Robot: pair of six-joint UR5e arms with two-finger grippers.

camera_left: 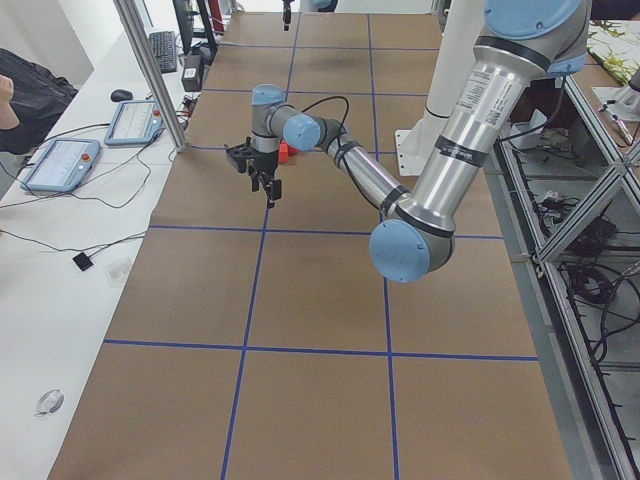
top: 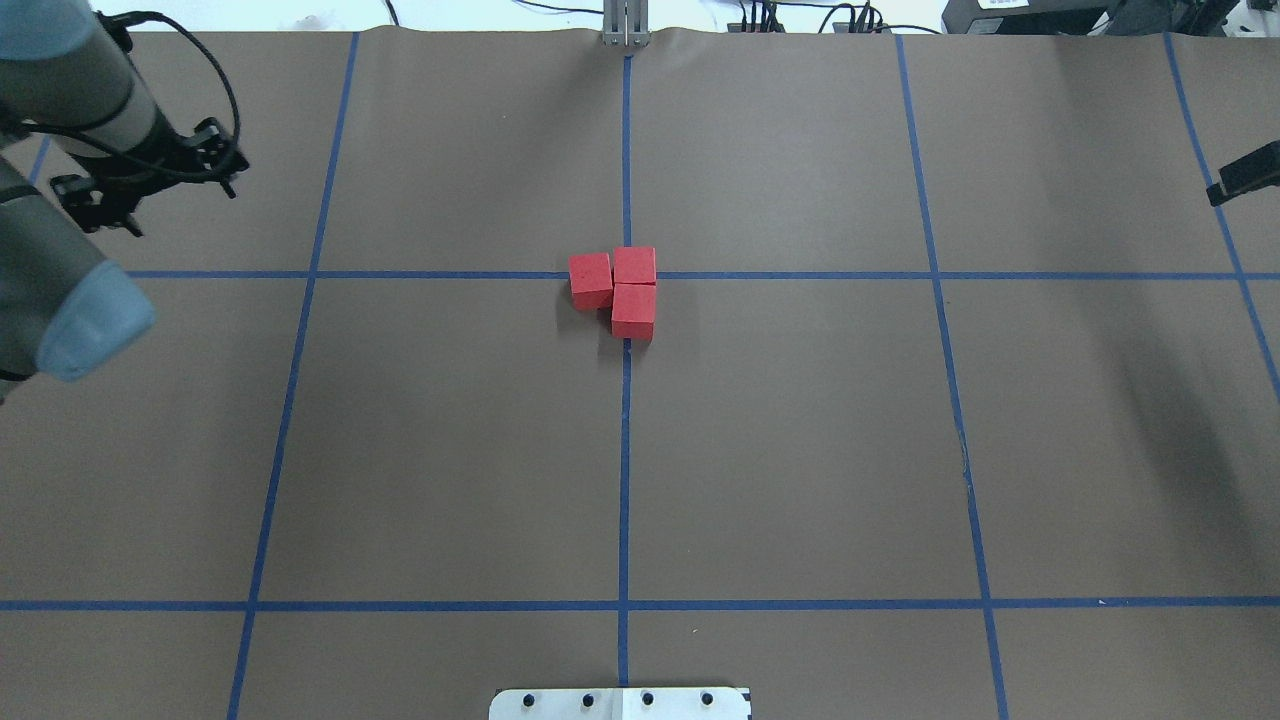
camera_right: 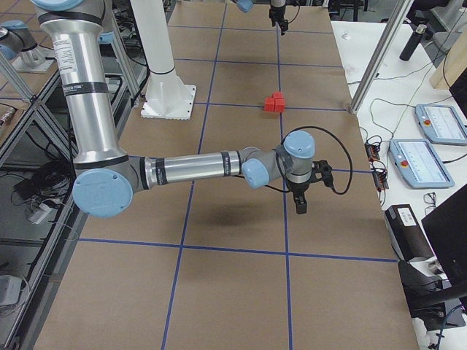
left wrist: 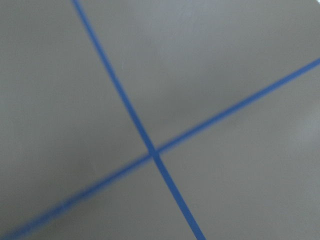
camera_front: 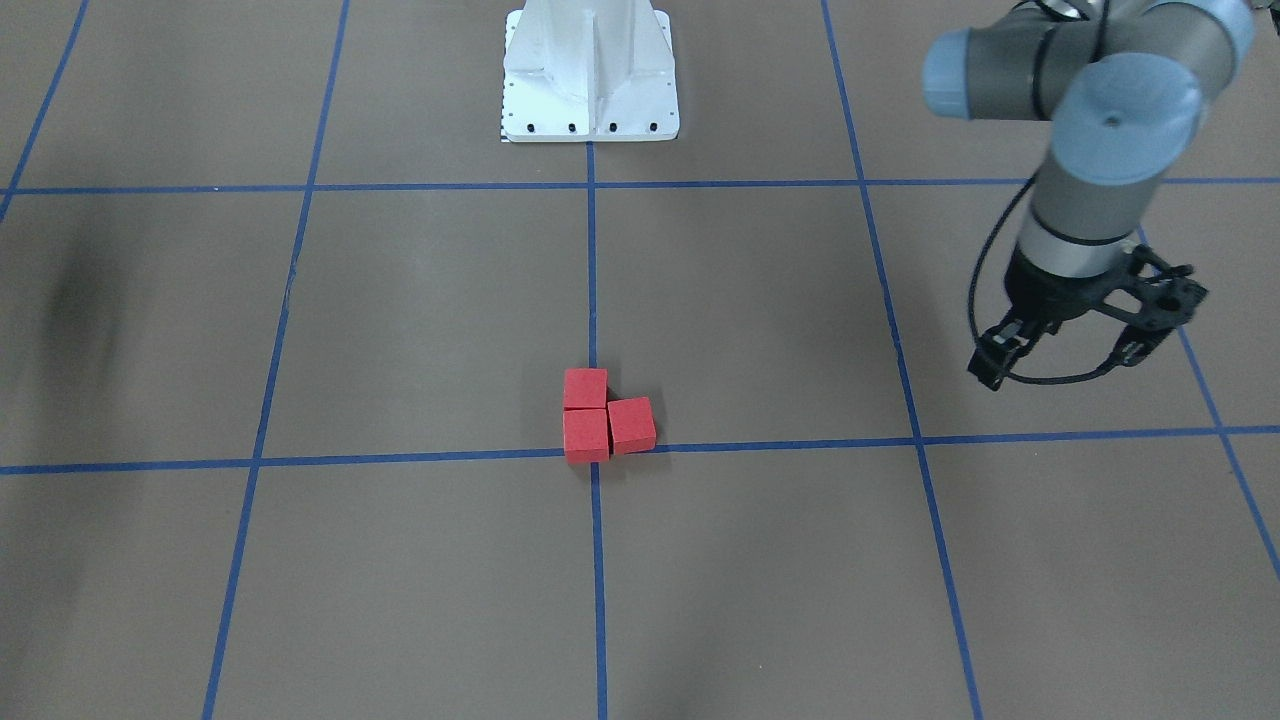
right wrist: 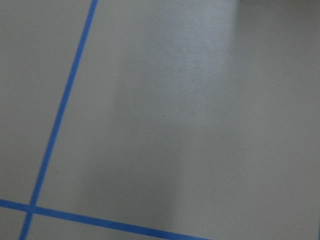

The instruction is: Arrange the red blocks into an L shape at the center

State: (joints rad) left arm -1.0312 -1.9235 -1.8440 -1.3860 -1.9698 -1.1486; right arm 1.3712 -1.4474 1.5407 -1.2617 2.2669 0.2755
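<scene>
Three red blocks (top: 633,311) lie touching in an L at the center (top: 626,280), where two blue tape lines cross; they show again as the red blocks (camera_front: 586,436) in the front-facing view. My left gripper (camera_front: 1065,362) hovers open and empty far off toward the table's left end, also visible as the left gripper (top: 185,208) from overhead. Only a black tip of my right gripper (top: 1240,175) shows at the overhead view's right edge. That right gripper (camera_right: 301,198) is open. Both wrist views hold only brown paper and blue lines.
The white robot base (camera_front: 590,90) stands at the table's robot-side edge. Beyond the far edge is a white desk with tablets (camera_left: 62,163), cables and an aluminium post (camera_left: 150,70). Black equipment shows there.
</scene>
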